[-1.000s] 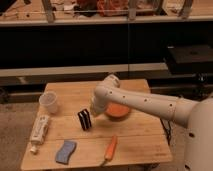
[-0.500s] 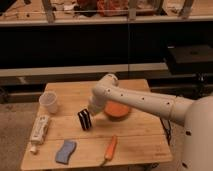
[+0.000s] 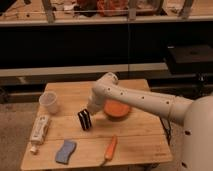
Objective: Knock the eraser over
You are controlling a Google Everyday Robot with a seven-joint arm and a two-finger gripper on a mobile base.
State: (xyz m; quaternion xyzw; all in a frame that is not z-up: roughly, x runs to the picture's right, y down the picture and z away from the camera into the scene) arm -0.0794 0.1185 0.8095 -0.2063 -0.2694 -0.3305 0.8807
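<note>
The eraser (image 3: 84, 120), a small black block with a pale stripe, stands slightly tilted on the wooden table (image 3: 135, 137), left of centre. My white arm reaches in from the right, and my gripper (image 3: 91, 113) is at the arm's lower end, right against the eraser's upper right side. The arm's end hides the contact point.
An orange bowl (image 3: 117, 109) sits just right of the gripper, partly behind the arm. A clear plastic cup (image 3: 49, 102) stands at the left. A white tube (image 3: 39, 131) lies near the left edge. A wavy blue sponge (image 3: 65, 151) and a carrot (image 3: 109, 149) lie near the front edge.
The gripper has stayed against the eraser. The eraser stands just as it did before.
</note>
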